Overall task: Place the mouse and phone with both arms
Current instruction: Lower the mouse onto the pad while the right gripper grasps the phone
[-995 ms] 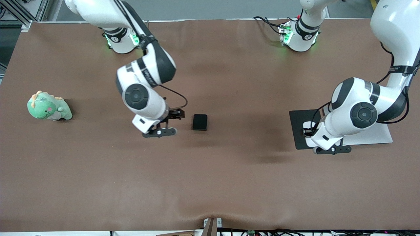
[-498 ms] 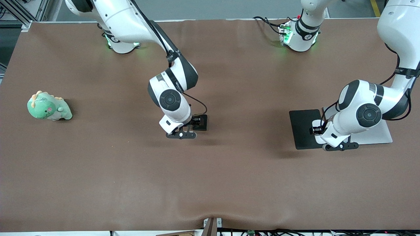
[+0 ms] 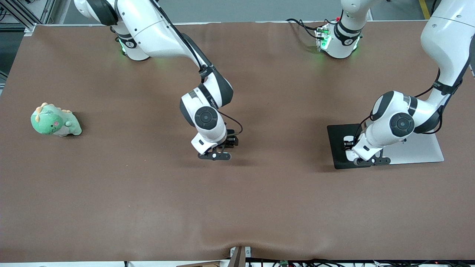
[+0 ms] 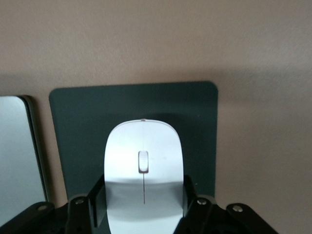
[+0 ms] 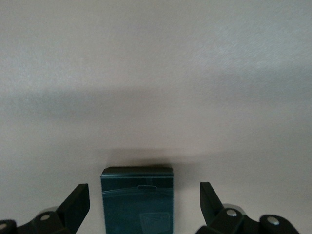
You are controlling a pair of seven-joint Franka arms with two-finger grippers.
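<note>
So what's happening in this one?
Both arms are working at once. The right gripper is down over the phone in the middle of the table, fingers open on either side of it and not yet gripping. The left gripper is at the mouse, which it holds above the black mat beside a silver slab toward the left arm's end; its fingers flank the mouse's sides. A green plush dinosaur lies untouched toward the right arm's end.

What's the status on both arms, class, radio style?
Right tool open, straddling the phone on the table. Left tool shut on the mouse, over the black mat. Nothing in the way.
</note>
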